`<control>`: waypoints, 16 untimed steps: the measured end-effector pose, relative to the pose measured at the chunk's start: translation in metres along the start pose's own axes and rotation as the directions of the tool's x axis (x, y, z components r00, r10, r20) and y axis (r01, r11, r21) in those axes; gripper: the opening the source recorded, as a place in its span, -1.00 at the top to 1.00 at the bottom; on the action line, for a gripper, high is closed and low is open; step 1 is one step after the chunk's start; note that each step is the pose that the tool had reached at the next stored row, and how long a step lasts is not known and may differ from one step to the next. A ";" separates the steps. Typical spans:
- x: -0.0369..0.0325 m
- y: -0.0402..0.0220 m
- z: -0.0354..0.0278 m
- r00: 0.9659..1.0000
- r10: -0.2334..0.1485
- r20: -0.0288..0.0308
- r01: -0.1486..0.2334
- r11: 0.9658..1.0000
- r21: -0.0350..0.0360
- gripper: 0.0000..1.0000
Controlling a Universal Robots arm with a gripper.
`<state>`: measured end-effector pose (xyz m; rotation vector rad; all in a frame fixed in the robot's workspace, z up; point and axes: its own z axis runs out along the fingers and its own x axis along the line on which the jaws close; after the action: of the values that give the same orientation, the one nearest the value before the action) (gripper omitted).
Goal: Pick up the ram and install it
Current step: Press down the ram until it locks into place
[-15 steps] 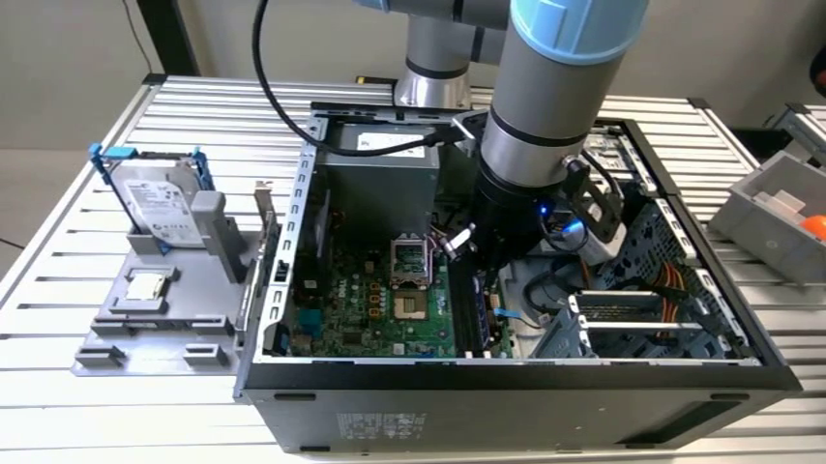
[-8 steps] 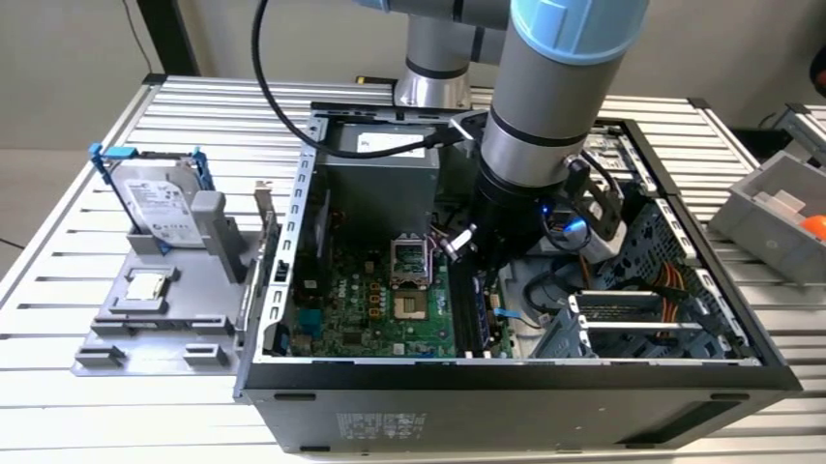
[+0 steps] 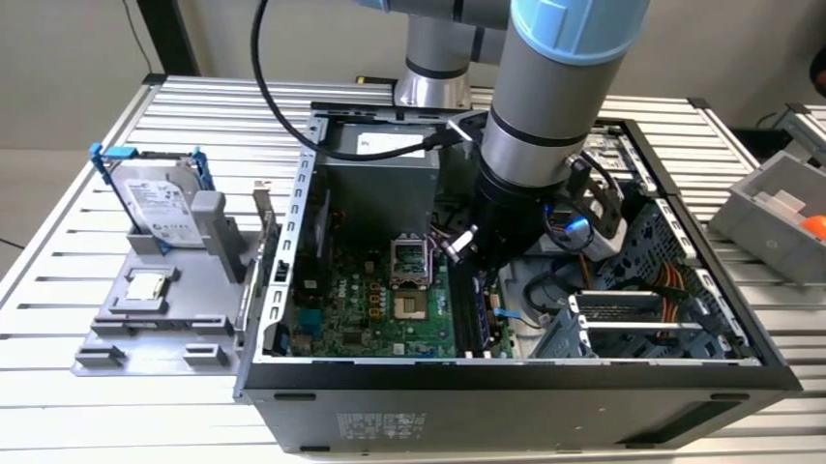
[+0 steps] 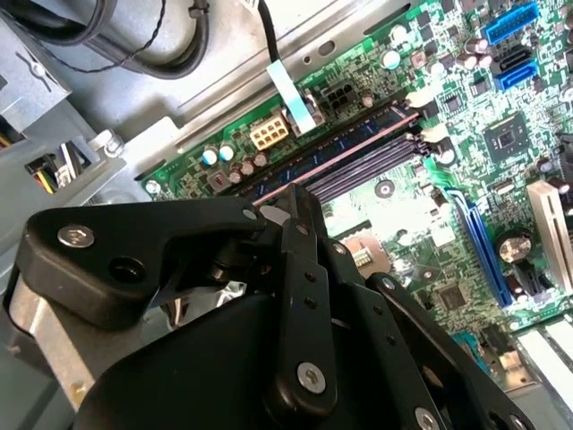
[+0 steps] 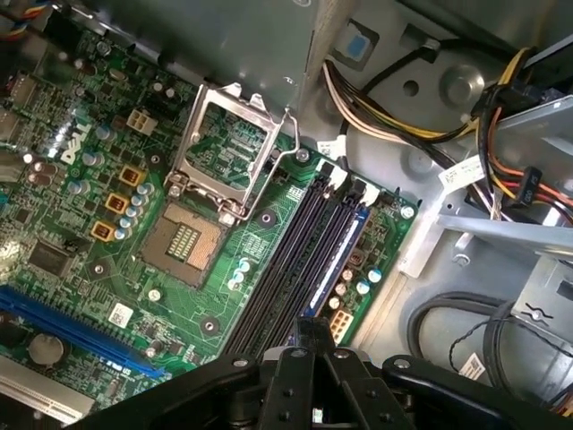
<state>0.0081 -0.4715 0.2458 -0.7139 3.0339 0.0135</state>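
Gripper (image 5: pixel 309 345) sits low over the motherboard's memory slots (image 5: pixel 300 260), seemingly clamped on the ram (image 5: pixel 333 269). The stick is light, rigid, fragile; best gripped by its long edges.

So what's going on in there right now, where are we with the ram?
The arm is down inside the open computer case, with the gripper low over the black memory slots on the motherboard, beside the open processor socket. I can't tell whether the ram is in the gripper or seated in a slot. The hard drive and processor chip sit on the grey fixture outside the case, at the exterior view's left.
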 end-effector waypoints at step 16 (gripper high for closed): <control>-0.0001 0.0000 0.0000 0.992 -0.128 0.000 0.128 0.992 -0.004 1.00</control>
<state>0.0082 -0.4715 0.2459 -0.9072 2.9822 0.0172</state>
